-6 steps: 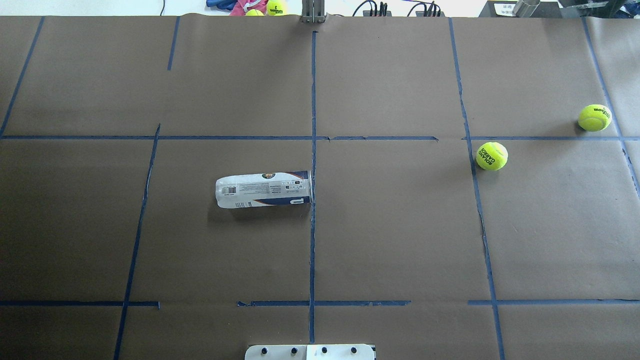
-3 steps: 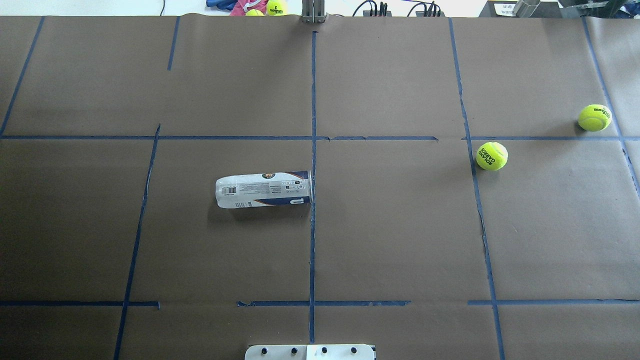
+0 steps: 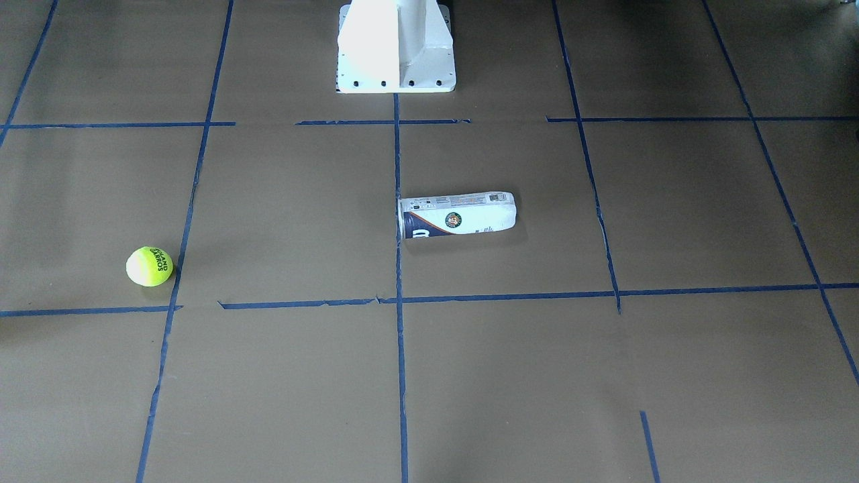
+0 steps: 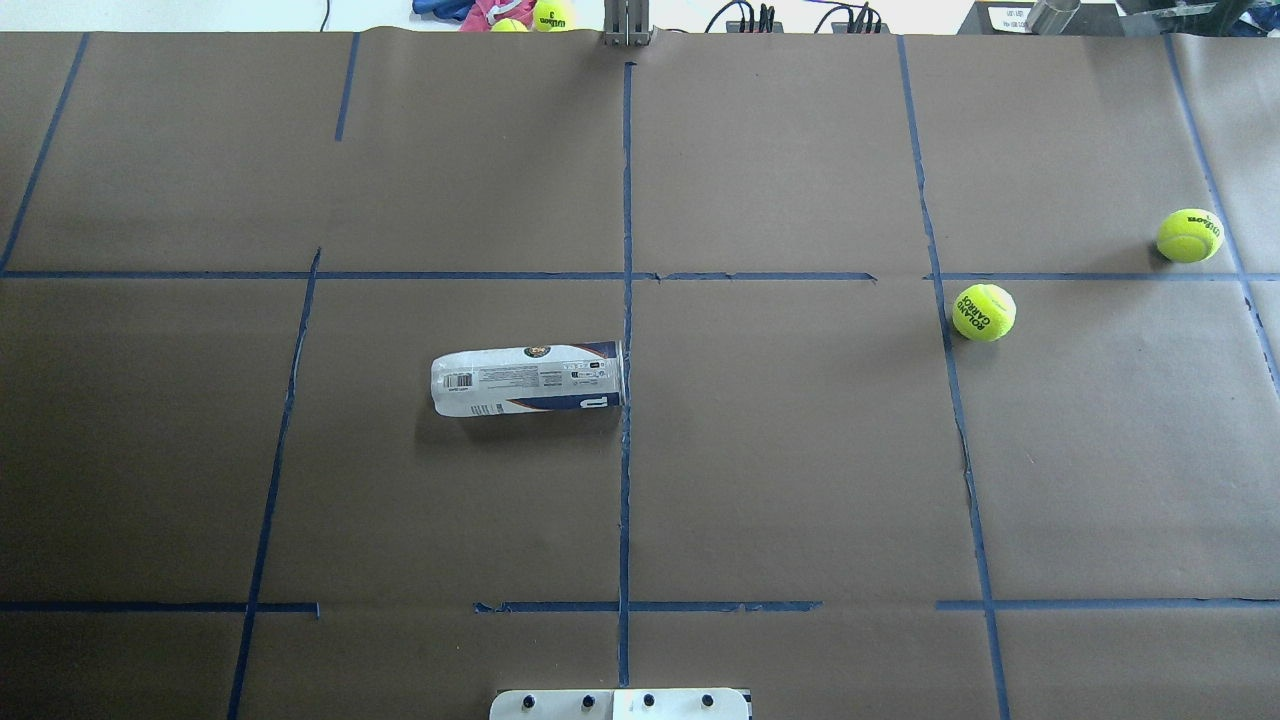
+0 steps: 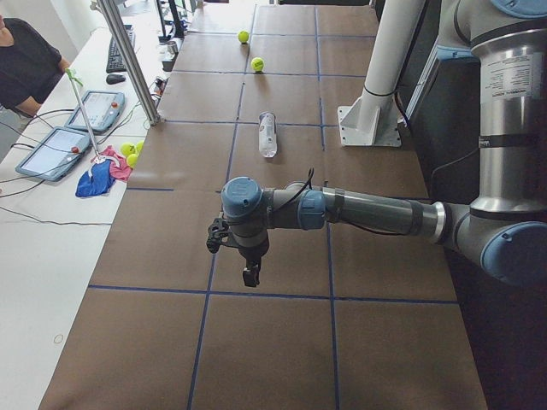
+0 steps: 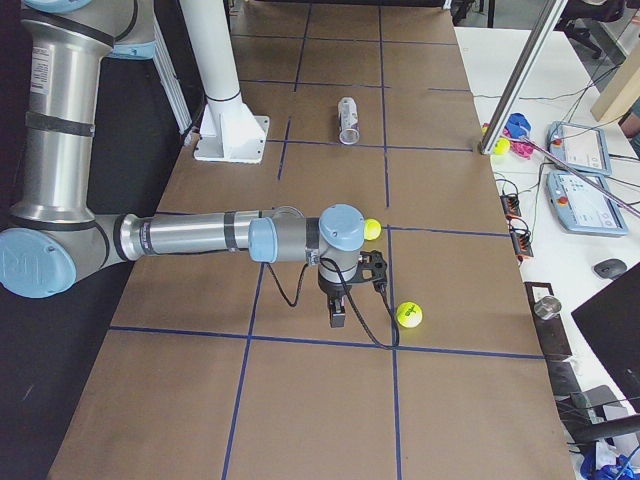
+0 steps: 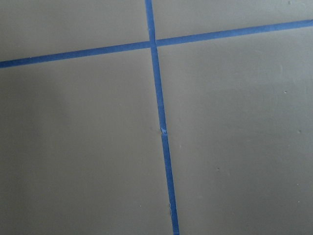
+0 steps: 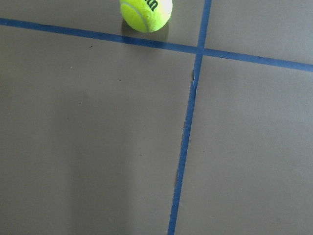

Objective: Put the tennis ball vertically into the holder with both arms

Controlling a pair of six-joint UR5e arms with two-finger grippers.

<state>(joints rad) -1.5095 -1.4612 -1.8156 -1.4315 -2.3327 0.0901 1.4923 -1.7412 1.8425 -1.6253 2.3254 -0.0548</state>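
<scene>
The holder (image 4: 528, 379) is a clear can with a white and navy label. It lies on its side left of the centre tape line, its open end toward that line; it also shows in the front view (image 3: 458, 215). One tennis ball (image 4: 985, 312) lies at the right, and a second ball (image 4: 1189, 235) lies farther right. The left gripper (image 5: 249, 272) hangs over bare paper far from the can. The right gripper (image 6: 337, 318) hangs near both balls (image 6: 408, 315). Its wrist view shows one ball (image 8: 145, 13) at the top edge. I cannot tell whether either gripper is open or shut.
The white pedestal base (image 3: 396, 47) stands at the robot's edge of the table. A metal post (image 4: 627, 25), spare balls (image 4: 553, 14) and a cloth sit past the far edge. An operator (image 5: 26, 60) and tablets are beside the table.
</scene>
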